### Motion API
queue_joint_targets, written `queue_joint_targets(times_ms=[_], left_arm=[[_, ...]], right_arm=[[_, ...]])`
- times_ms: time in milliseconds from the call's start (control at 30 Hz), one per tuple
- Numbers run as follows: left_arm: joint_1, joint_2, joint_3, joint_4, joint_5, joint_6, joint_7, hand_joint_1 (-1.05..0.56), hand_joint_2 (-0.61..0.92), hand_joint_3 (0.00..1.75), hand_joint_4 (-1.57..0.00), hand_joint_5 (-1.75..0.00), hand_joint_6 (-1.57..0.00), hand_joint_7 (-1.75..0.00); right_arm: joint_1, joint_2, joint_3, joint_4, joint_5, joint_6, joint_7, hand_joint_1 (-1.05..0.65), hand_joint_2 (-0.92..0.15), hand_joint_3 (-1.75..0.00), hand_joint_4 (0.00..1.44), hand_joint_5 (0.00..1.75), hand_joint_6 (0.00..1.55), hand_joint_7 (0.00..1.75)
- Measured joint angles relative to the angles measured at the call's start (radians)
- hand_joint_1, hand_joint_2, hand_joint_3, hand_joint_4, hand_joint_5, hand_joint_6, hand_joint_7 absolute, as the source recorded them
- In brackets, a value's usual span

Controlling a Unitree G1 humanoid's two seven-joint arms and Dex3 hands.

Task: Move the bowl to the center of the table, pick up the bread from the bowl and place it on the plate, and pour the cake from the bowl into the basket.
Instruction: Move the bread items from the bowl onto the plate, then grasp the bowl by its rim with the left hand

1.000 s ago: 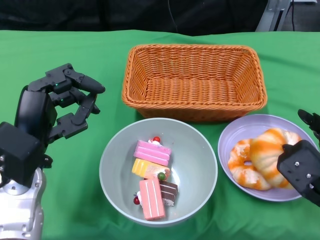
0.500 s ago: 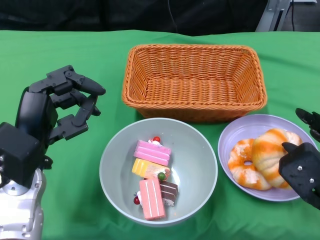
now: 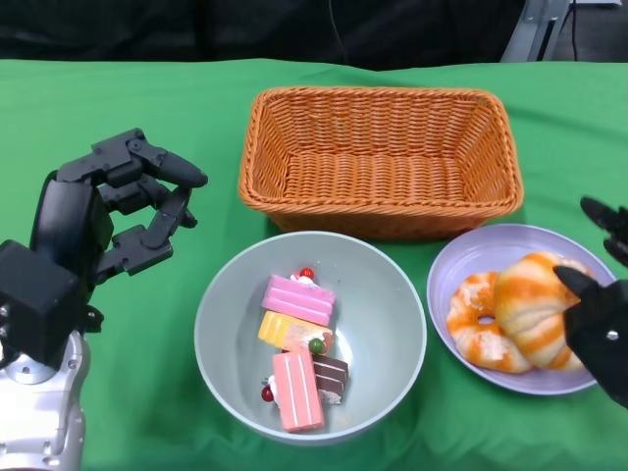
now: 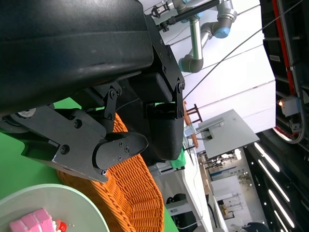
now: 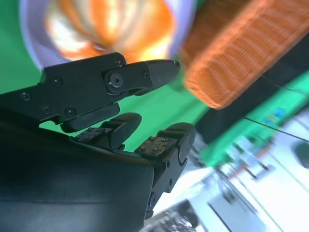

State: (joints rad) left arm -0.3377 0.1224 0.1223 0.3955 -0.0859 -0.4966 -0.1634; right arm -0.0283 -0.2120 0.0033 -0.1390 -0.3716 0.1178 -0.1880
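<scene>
Bowl sits mid-table with only cake slices; croissants already on plate. Pouring step now. Left hand empty, fingers curled; right hand empty. Next: grip rim, tip into wicker basket.

My table wears a green cloth — past its far edge hangs a dark backdrop. Beyond the table I see a bright white room with strip lights, another robot arm with blue joints, and black cables.
</scene>
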Motion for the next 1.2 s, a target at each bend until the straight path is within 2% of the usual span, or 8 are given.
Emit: queue_joint_targets(times_ms=[167, 433, 533, 600, 667, 767, 1033, 1200], left_arm=[[0.0, 0.0, 0.0, 0.0, -0.001, 0.0, 0.0, -0.04, 0.7, 0.76, -0.78, -1.39, -0.84, -1.05], [0.0, 0.001, 0.0, 0.003, -0.004, -0.002, -0.013, -0.02, 0.68, 0.8, -0.79, -1.4, -0.84, -1.05], [0.0, 0.001, 0.0, 0.012, -0.007, -0.01, -0.026, -0.02, 0.68, 0.8, -0.79, -1.4, -0.84, -1.04], [0.0, 0.001, 0.001, 0.02, -0.008, -0.014, -0.033, -0.02, 0.68, 0.8, -0.79, -1.4, -0.85, -1.04], [0.0, 0.001, 0.002, 0.021, -0.008, -0.014, -0.037, -0.03, 0.68, 0.8, -0.79, -1.4, -0.85, -1.04], [0.0, 0.003, 0.001, 0.024, -0.006, -0.016, -0.038, -0.05, 0.67, 0.81, -0.79, -1.39, -0.85, -1.04], [0.0, 0.019, -0.001, 0.051, -0.007, -0.036, -0.067, -0.04, 0.67, 0.8, -0.78, -1.39, -0.85, -1.05], [0.001, 0.02, -0.007, 0.054, -0.008, -0.036, -0.094, -0.07, 0.65, 0.79, -0.78, -1.39, -0.84, -1.05]], right_arm=[[0.034, 0.027, -0.032, -0.043, 0.204, -0.211, 0.089, -0.4, -0.92, -0.07, 0.69, 0.05, 0.63, 0.02], [0.11, 0.075, -0.037, -0.071, 0.364, -0.372, 0.186, -0.22, -0.92, -0.03, 0.94, 0.17, 0.84, 0.1], [0.12, 0.098, -0.041, -0.06, 0.371, -0.45, 0.187, -0.18, -0.91, -0.05, 0.86, 0.64, 0.94, 0.14], [0.123, 0.11, -0.049, -0.033, 0.378, -0.504, 0.188, -0.18, -0.9, -0.11, 0.71, 1.03, 0.91, 0.33], [0.126, 0.12, -0.053, -0.001, 0.378, -0.548, 0.188, -0.17, -0.86, -0.21, 0.67, 1.17, 0.79, 0.69], [0.129, 0.135, -0.061, 0.04, 0.387, -0.607, 0.192, -0.12, -0.8, -0.36, 0.69, 1.28, 0.74, 0.95], [0.135, 0.16, -0.065, 0.07, 0.427, -0.674, 0.221, -0.08, -0.59, -0.85, 0.71, 1.45, 0.73, 1.08], [0.144, 0.173, -0.063, 0.065, 0.476, -0.675, 0.251, -0.09, -0.54, -0.94, 0.71, 1.49, 0.72, 1.12]])
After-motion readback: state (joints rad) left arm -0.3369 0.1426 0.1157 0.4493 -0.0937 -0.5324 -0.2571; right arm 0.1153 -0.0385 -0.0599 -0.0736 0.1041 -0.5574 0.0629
